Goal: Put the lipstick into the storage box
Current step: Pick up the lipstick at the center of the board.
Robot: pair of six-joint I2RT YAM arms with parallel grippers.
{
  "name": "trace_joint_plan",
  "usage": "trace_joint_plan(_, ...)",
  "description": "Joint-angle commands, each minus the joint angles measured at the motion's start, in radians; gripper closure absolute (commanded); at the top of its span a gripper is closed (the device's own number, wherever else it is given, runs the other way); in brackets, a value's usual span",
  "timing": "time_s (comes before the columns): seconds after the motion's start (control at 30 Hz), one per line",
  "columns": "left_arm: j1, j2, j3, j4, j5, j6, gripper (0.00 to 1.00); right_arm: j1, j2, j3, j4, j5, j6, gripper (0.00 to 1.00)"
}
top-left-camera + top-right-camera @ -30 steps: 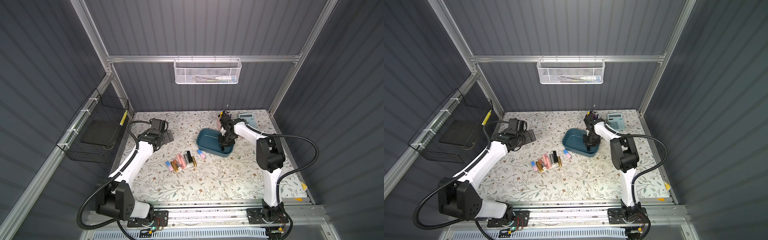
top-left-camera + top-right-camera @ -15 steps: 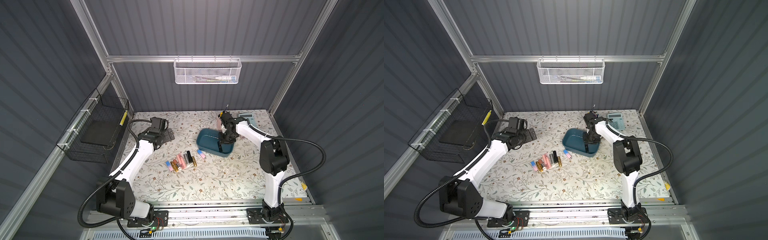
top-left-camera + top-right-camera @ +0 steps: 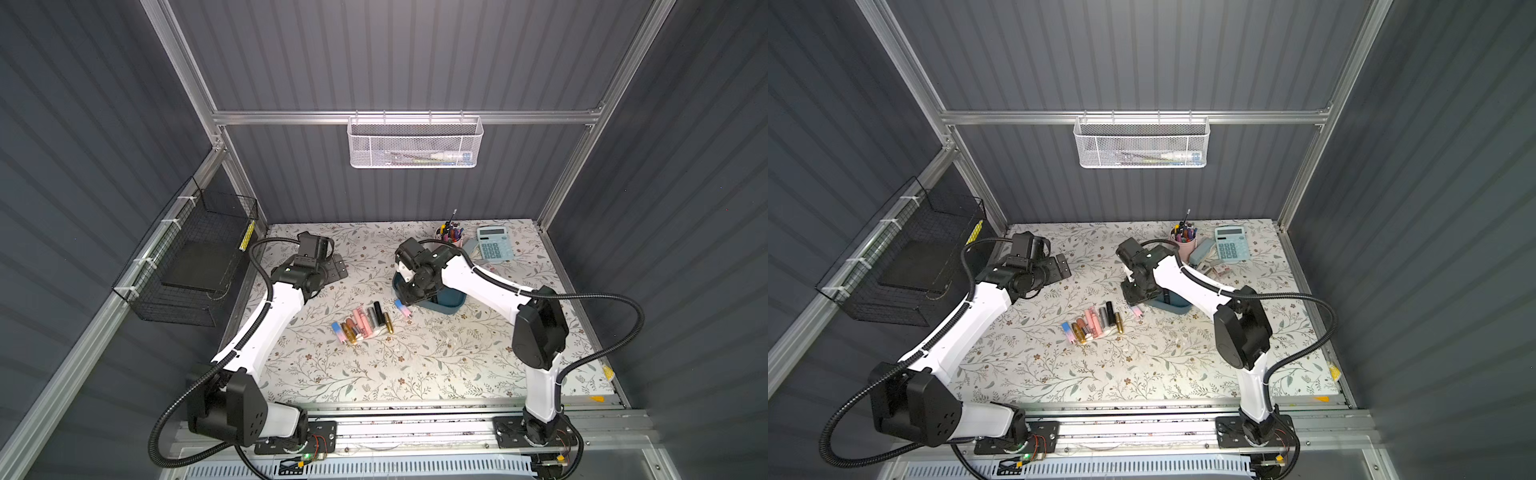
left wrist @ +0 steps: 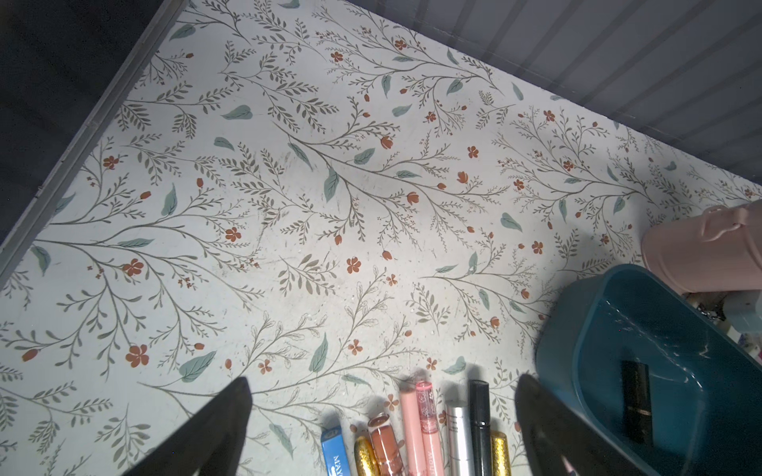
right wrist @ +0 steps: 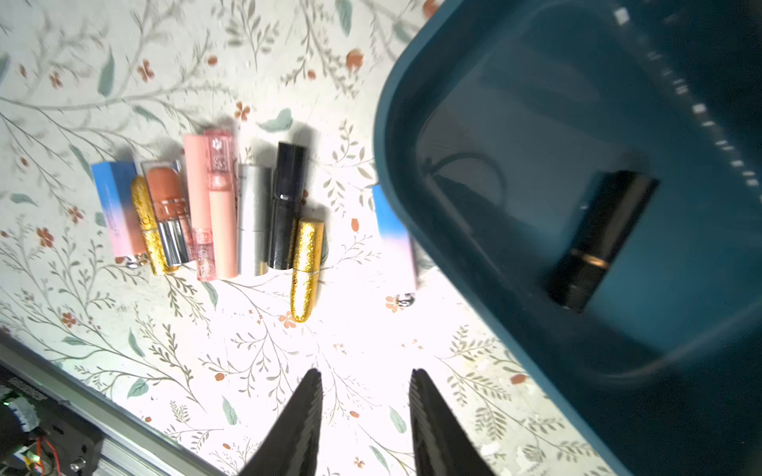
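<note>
Jaws of right gripper (image 5: pixel 366 373) hang empty, parted. Straddle the blue-to-pink lipstick tube (image 5: pixel 391 243) near-left of the dark teal plastic storage box (image 5: pixel 396 144) squarely

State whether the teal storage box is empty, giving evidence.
Not empty: one black lipstick lies flat on the storage box floor in both wrist views.

both top views: overhead, far | wrist views: close, share storage box (image 4: pixel 573 325)
</note>
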Motion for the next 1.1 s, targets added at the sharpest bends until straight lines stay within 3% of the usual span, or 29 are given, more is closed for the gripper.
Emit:
trace_joint_plan(0.0, 0.005, -0.043, -0.006, -0.056, -0.007, 0.017, 0.00, 0.026, 0.049, 0.021, -0.026, -0.018, 0.016, 0.61)
trace_joint_plan(0.53, 0.005, -0.164, -0.080, -0.115, -0.053, 0.039, 0.00, 0.071, 0.196, 0.087, -0.028, -0.042, 0.016, 0.61)
trace_joint_plan(1.07, 0.005, -0.160, -0.084, -0.124, -0.053, 0.031, 0.00, 0.073, 0.259, 0.121, -0.033, -0.061, -0.001, 0.61)
